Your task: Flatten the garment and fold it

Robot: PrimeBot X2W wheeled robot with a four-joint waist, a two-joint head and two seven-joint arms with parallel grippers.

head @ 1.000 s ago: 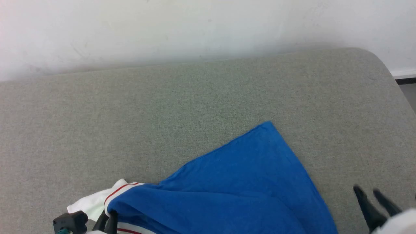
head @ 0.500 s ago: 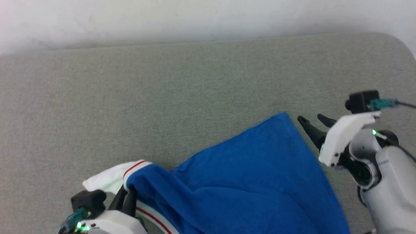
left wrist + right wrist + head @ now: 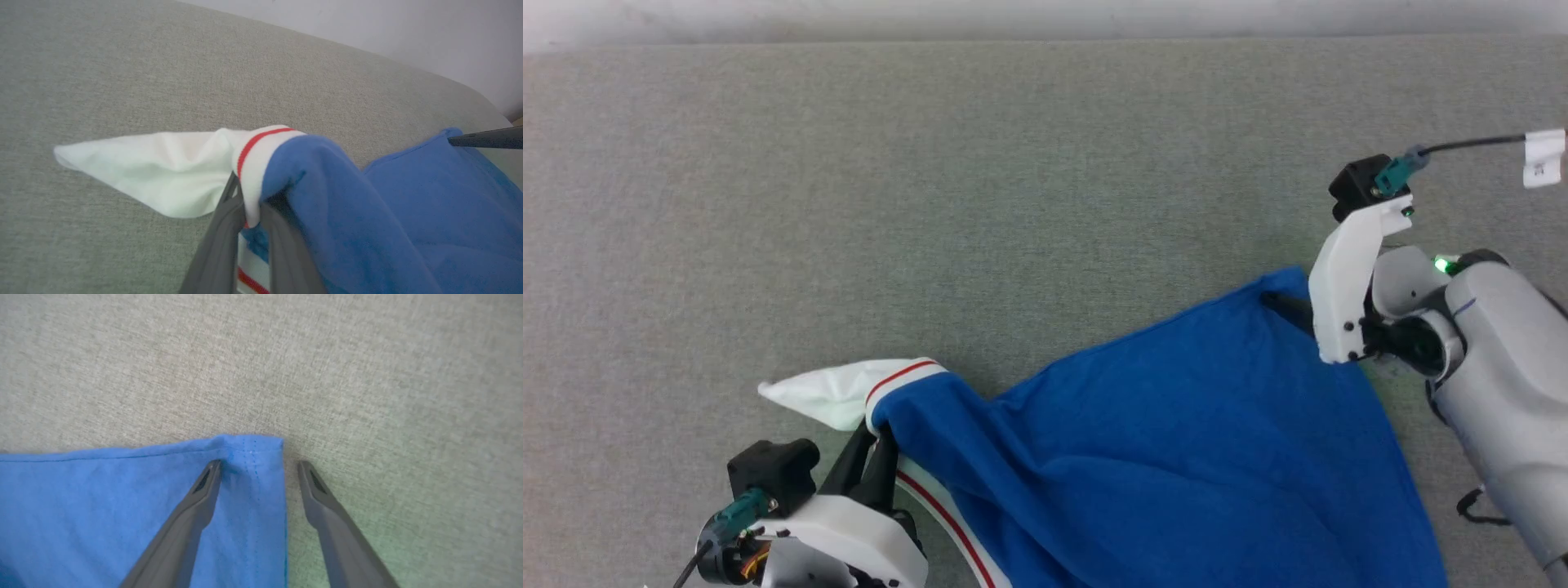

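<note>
1. The bright blue jersey T-shirt with white sleeve ends and red stripe trim point(image 3: 1176, 441) lies on the near half of the grey woven fabric surface point(image 3: 931, 204). It is bunched, not flat.
2. The left jaws are clenched on the shirt at the near left. They grip where the blue cloth meets the white, red-striped sleeve band point(image 3: 261, 143). The white sleeve end point(image 3: 821, 392) trails from there toward the left.
3. The right jaws are released and spread wide at the shirt's far right corner point(image 3: 253, 447).
   - One finger rests on the blue cloth, just inside the side seam.
   - The other finger rests on bare surface, just beside the cloth's edge.
   - The corner's tip lies between them, slightly past the fingertips.
4. What matters for the next move is that the corner is already inside the open right jaws, and the right arm is the only one near it. I judge that closing them should pinch this corner, as long as a fingertip catches the edge and does not slide over it.
5. The corner points toward the far side. From it the stitched hem runs left and nearer, and the side edge runs nearer and right.
6. The shirt's long axis, as it lies, slants from the held sleeve at the near left to this corner at the farther right. Pulling the two grips apart along that line would probably take out the slack.
</note>
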